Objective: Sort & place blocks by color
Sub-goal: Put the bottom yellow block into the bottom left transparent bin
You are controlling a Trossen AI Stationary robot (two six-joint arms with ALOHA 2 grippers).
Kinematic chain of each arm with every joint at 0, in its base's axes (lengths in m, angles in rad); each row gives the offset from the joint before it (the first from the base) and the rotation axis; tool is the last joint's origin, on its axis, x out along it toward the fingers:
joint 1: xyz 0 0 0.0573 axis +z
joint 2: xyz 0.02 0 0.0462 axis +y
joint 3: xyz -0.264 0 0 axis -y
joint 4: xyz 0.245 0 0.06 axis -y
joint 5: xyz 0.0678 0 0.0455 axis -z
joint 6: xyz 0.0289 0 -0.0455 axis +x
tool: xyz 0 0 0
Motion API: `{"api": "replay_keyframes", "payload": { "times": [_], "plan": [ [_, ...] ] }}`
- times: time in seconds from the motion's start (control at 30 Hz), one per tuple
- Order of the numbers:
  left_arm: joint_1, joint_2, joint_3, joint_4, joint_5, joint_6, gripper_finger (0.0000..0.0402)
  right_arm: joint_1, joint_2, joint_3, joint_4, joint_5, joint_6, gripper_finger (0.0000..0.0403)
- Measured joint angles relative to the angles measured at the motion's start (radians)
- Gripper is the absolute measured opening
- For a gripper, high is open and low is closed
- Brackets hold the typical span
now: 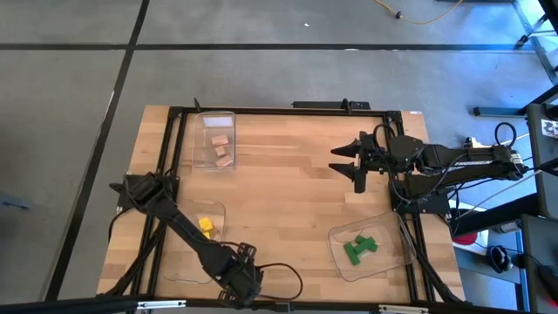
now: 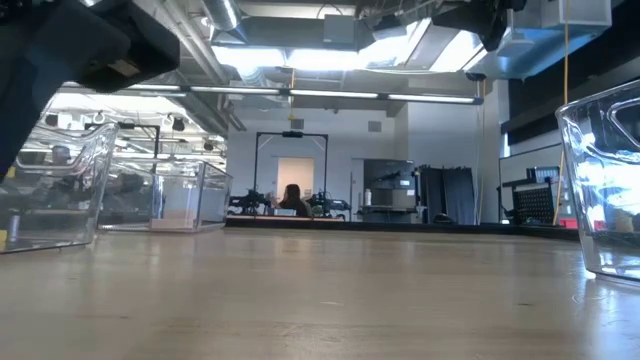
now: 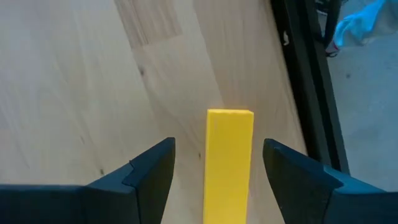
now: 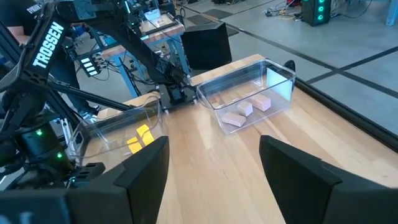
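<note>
On the wooden table (image 3: 93,74): yellow block (image 3: 228,163) between left gripper (image 3: 217,168) fingers, jaws spread, seemingly untouched; right gripper (image 4: 211,165) agape.

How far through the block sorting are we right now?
Nearly done, it seems. Tan blocks sit in the far tray, green blocks in the right tray. The left gripper stands open around a yellow block with gaps either side. The right gripper waits open. No other loose blocks show.

Desk (image 1: 288,192) layout, high view: one tray (image 1: 214,139) at 11 o'clock holds three blocks (image 1: 221,146). Tray (image 1: 193,244) at 8 o'clock holds blocks (image 1: 206,228). Tray (image 1: 370,249) at 4 o'clock holds blocks (image 1: 359,248). One block (image 3: 228,163) stands between left fingers (image 3: 149,174).
</note>
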Motion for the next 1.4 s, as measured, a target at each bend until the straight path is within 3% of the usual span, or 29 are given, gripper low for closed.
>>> {"api": "replay_keyframes", "payload": {
  "times": [0.6, 0.77, 0.9, 1.03, 1.13, 1.4],
  "plan": [
    [-0.016, 0.096, 0.005, 0.013, -0.010, 0.027, 0.0231, 0.000, 0.000, 0.000, -0.006, 0.000, 0.000, 0.0252],
    [-0.009, 0.098, 0.004, 0.004, -0.064, -0.042, 0.0175, 0.000, 0.000, 0.000, -0.006, 0.000, 0.001, 0.0252],
    [0.018, 0.095, 0.003, -0.003, -0.035, -0.095, 0.0113, 0.000, 0.000, 0.000, -0.007, 0.000, 0.001, 0.0252],
    [0.058, 0.085, 0.001, -0.023, 0.006, -0.058, 0.0113, 0.000, 0.000, 0.000, -0.007, 0.000, 0.001, 0.0252],
    [0.108, 0.062, -0.002, -0.059, -0.041, -0.003, 0.0113, 0.000, 0.000, 0.000, -0.009, 0.000, 0.001, 0.0252],
    [0.353, -0.036, -0.002, -0.098, -0.062, 0.228, 0.0113, 0.000, 0.000, 0.000, -0.021, 0.000, 0.001, 0.0252]
  ]
}}
